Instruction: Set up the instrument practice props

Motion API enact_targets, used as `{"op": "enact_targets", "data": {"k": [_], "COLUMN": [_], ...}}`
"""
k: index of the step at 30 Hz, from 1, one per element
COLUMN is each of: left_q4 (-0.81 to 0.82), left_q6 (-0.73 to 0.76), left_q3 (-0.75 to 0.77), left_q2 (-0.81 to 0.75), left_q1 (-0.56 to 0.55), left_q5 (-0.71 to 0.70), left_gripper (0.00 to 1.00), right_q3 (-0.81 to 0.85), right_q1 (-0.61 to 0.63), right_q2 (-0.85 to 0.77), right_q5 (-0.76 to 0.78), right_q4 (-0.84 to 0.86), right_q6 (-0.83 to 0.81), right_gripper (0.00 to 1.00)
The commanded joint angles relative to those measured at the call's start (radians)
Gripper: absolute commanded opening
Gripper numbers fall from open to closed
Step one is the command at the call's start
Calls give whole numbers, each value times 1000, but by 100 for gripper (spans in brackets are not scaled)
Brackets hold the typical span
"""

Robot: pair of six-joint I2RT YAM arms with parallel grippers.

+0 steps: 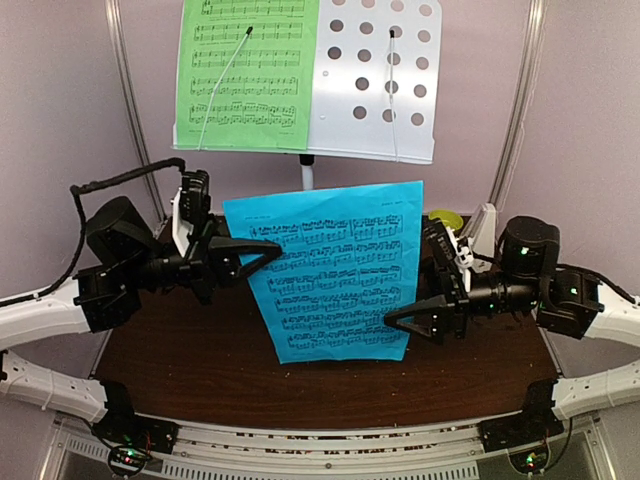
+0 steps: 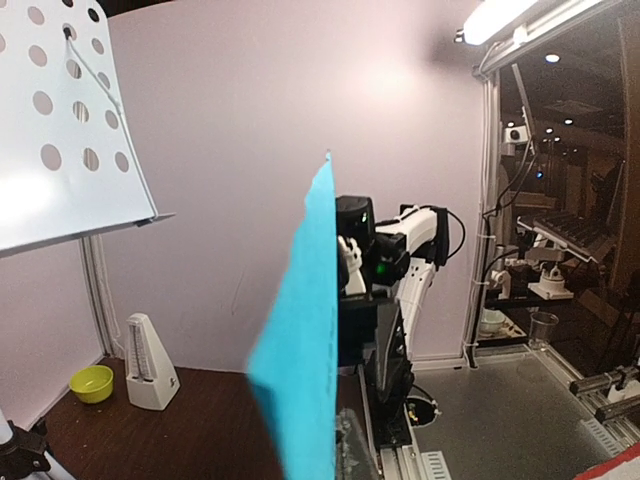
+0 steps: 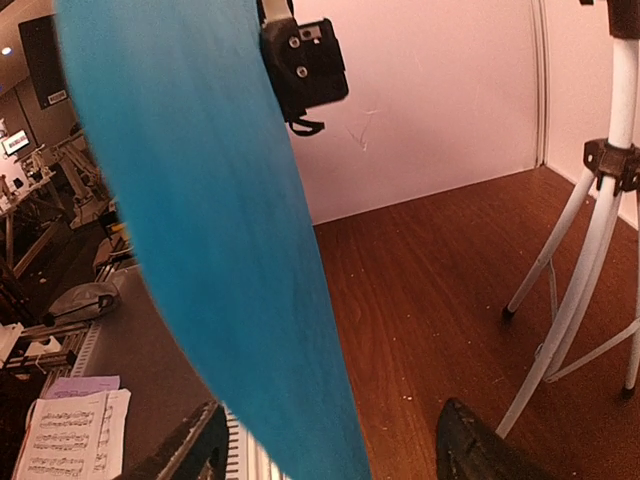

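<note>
The pale grey perforated music stand [image 1: 375, 80] stands at the back, with a green music sheet [image 1: 250, 70] on its left half. A blue music sheet [image 1: 335, 270] hangs upright over the table. My left gripper [image 1: 272, 250] is shut on its left edge. My right gripper [image 1: 392, 318] is open, and its fingers straddle the sheet's lower right edge without pinching it. In the right wrist view the blue sheet [image 3: 210, 220] passes between the spread fingertips [image 3: 190, 450]. The white metronome [image 2: 150, 365] stands by the back wall.
A small green bowl [image 2: 92, 383] sits next to the metronome at the back right of the table. The stand's white tripod legs [image 3: 560, 300] rest on the dark wooden tabletop [image 3: 450, 290]. One of the stand's metal page holders [image 1: 225, 85] lies over the green sheet, the other over the bare right half.
</note>
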Motion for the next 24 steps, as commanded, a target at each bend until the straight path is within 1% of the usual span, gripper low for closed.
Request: {"op": "enact_targets", "data": {"k": [1,6,7,11,15,18,22,23,24], "left_q4": [83,66,58,17,-51,-119,-217,-232,-248], "left_q6": [-79,-95,-95,-99,-106,-89,-27,-13,1], "left_q3": [48,52,51,56,68,97,169,186,205], "left_q2": [-21,-41,-44,-51,-57,-65,-69,-70,-70], "left_q1": [12,28,34,66,107,118,118,119,118], "left_q5": [36,8,1,-13,-32,-56,-64,-59,-53], "left_gripper": [0,0,0,0,0,0,0,0,0], "right_q3": [-44,-106,-113,-134,-164,-178,-172,-165,-151], "right_q1": [-4,-4,-5,-13,-41,-71,-94,-97,-99], "right_q2": [24,5,0,-23,-58,-92,-133,-137,-138], "right_q5": [-37,-30,-29,-30,-36,-40,-33,-25,-16], "right_q4": [96,104,94,40,6,-21,-41,-46,-54], "right_q6": [12,21,19,8,14,18,16,11,5], "right_gripper": [61,36,33,22,13,11,9,10,17]}}
